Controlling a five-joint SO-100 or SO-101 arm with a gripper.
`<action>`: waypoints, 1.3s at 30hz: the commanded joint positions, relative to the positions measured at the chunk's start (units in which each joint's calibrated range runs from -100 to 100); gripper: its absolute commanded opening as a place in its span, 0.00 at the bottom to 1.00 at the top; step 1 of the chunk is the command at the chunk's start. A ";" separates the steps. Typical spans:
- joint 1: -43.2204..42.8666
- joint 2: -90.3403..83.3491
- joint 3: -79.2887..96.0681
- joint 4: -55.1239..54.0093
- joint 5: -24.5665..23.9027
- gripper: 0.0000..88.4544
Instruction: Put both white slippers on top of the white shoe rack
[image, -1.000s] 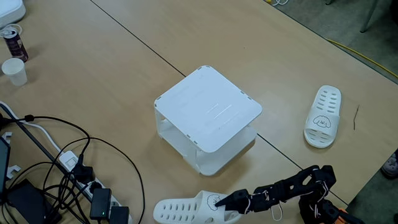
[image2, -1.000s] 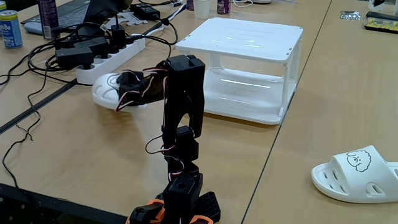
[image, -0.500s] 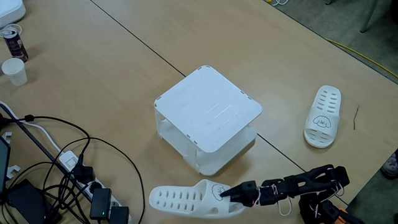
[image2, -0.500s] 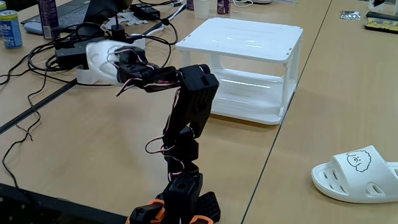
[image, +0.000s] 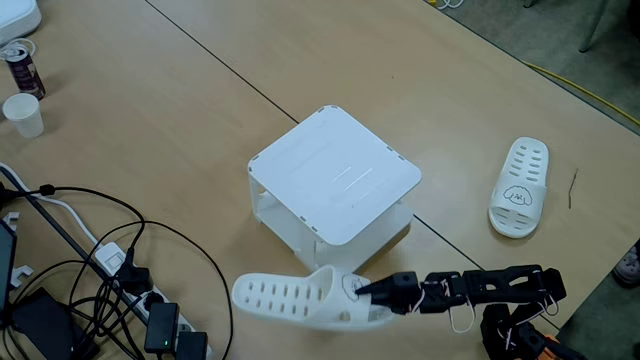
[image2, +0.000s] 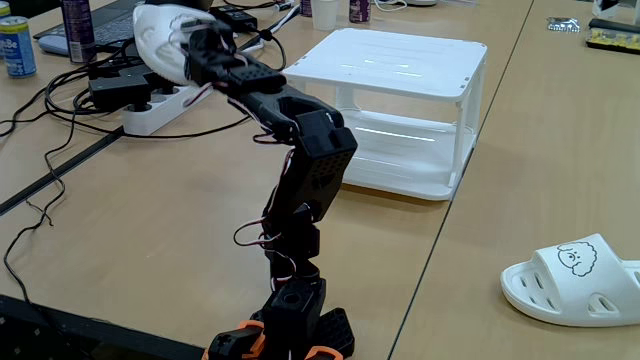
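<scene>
Slipper aloft in outstretched arm's fingers

Wood table: rack, slipper, cables, cup

Bright, even light, soft shadows, sharp focus; faint glare on the white shoe rack.

Two white slippers: one raised off the desk near its lower edge in a fixed view, the other lying near the right edge. One white shoe rack. One paper cup and one drink can at the left edge. One power strip.
</scene>
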 joint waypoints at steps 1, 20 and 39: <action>5.82 -3.00 -11.71 3.11 0.42 0.01; 18.41 5.83 -24.61 9.66 0.42 0.01; 26.71 19.29 -35.62 9.66 0.42 0.01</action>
